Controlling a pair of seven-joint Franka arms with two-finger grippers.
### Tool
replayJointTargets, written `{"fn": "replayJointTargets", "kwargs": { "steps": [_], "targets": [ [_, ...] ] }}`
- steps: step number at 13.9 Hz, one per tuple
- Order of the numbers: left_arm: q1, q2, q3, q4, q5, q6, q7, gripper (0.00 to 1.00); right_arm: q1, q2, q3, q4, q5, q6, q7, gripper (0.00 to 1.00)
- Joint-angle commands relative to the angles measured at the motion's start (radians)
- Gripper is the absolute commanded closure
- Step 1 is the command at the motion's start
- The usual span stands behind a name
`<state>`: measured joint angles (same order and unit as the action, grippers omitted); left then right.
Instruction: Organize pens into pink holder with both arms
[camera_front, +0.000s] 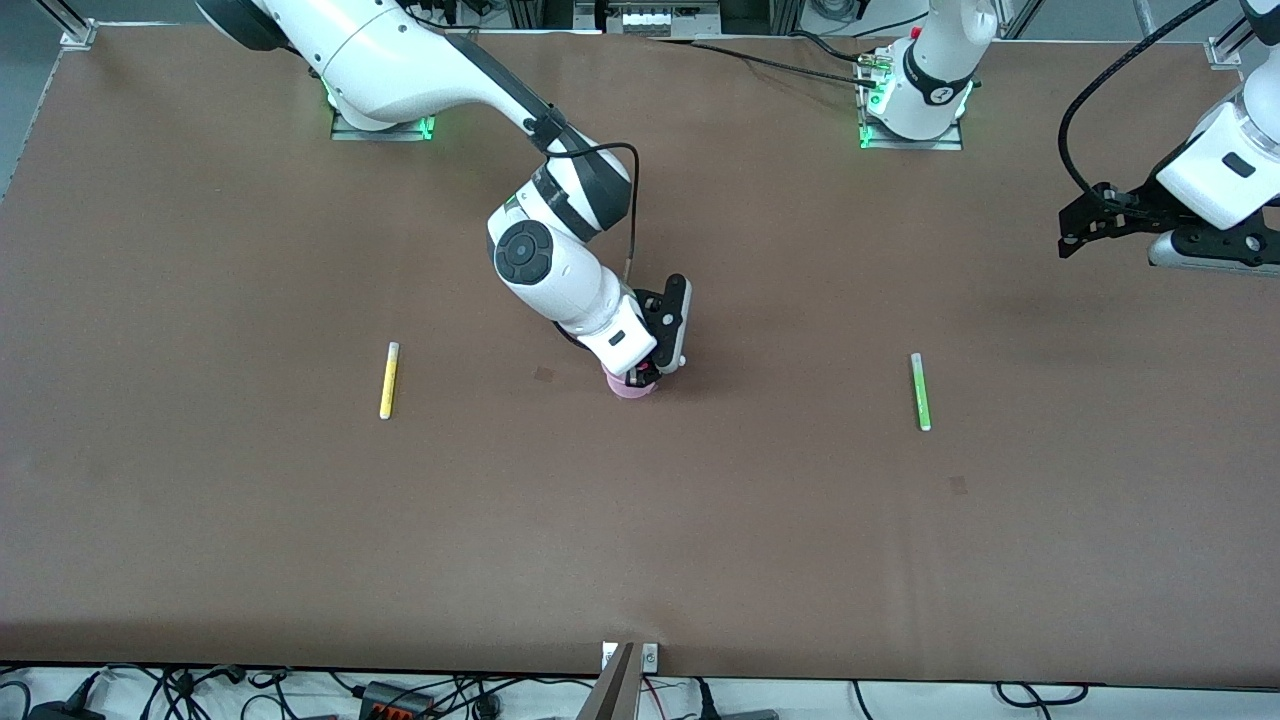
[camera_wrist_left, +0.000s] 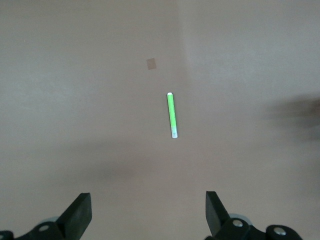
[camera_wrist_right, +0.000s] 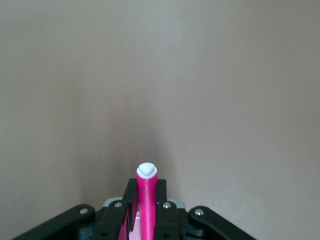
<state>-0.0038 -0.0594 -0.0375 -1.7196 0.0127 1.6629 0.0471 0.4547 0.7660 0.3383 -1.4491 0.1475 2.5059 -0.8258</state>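
The right gripper (camera_front: 648, 374) hung directly over the pink cup (camera_front: 630, 388) at mid-table, its fingers (camera_wrist_right: 166, 220) clenched on a magenta pen (camera_wrist_right: 146, 200) held with the white tip pointing up toward the wrist camera. Most of the cup was hidden under the gripper; only its rim nearest the front camera showed, and whether the pen had entered it could not be made out. The left gripper (camera_front: 1072, 232) waited in the air over the table (camera_front: 700, 540) at the left arm's end, its fingers (camera_wrist_left: 80, 215) spread wide and grasping nothing. A green pen (camera_front: 920, 391) lay flat on the table toward the left arm's end, in plain sight of the left wrist camera. A yellow pen (camera_front: 388, 380) lay flat toward the right arm's end. Both loose pens rested well apart from the cup, one to either side of it.
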Motion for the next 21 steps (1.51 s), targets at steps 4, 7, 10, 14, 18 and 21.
{"fn": "replayJointTargets", "kwargs": {
  "steps": [4,7,10,14,18,21],
  "targets": [
    [0.001,-0.007,0.005,0.000,-0.019,-0.012,-0.003,0.00,-0.005,-0.004,0.004,-0.008,-0.008,0.013,-0.016,1.00],
    [0.001,-0.007,0.005,0.000,-0.019,-0.012,-0.003,0.00,-0.005,-0.004,0.005,-0.010,-0.008,0.010,-0.021,1.00],
    [0.001,-0.008,0.005,0.000,-0.019,-0.012,-0.003,0.00,-0.014,-0.005,0.004,-0.010,-0.008,0.010,-0.022,1.00],
    [-0.001,-0.008,0.004,0.000,-0.019,-0.012,-0.003,0.00,-0.053,-0.022,0.005,-0.010,-0.008,0.010,-0.021,1.00],
    [0.001,-0.007,0.004,0.000,-0.019,-0.012,-0.003,0.00,-0.088,-0.025,0.008,-0.010,0.000,0.013,-0.015,1.00],
    [-0.001,-0.007,0.004,0.000,-0.019,-0.012,-0.003,0.00,-0.065,-0.030,0.013,-0.010,0.000,0.011,-0.004,1.00]
  ]
}}
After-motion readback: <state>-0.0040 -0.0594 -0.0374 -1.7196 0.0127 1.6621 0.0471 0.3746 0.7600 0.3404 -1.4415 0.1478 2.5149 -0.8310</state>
